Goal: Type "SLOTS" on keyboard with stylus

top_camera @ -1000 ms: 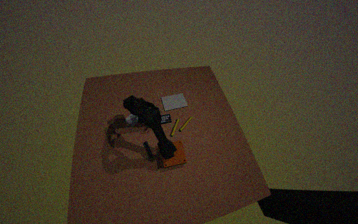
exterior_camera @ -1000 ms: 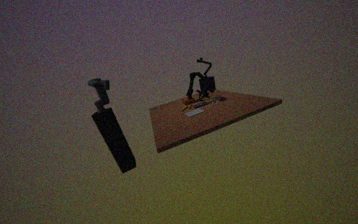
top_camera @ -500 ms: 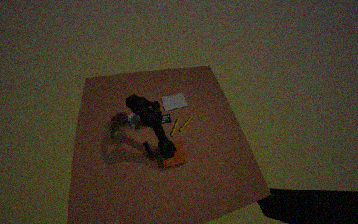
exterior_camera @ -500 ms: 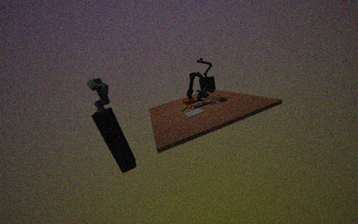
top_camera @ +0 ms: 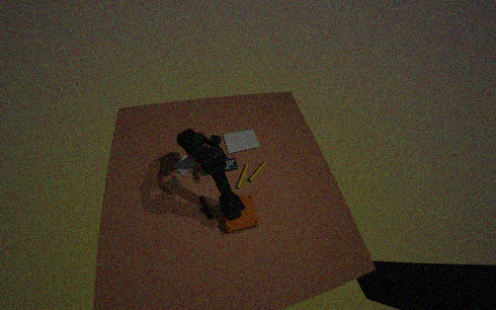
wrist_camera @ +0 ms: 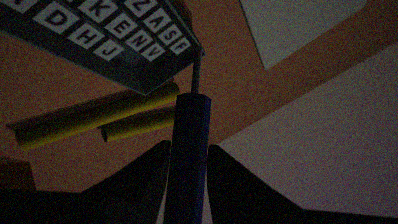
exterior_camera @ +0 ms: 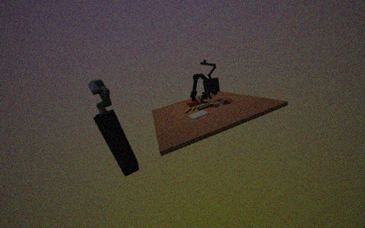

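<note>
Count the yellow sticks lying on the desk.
2. The longer yellow stick lies just off the keyboard's corner; the shorter yellow stick lies beside it, nearer the blue stylus. The arm may hide others.

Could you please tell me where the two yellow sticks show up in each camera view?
Top: two yellow sticks lie right of the arm, below the white sheet.
Exterior: faint yellow streaks by the arm's foot, hard to make out.
Wrist: left of the blue stylus, below the keyboard.
Shared landmark: the white sheet.
</note>
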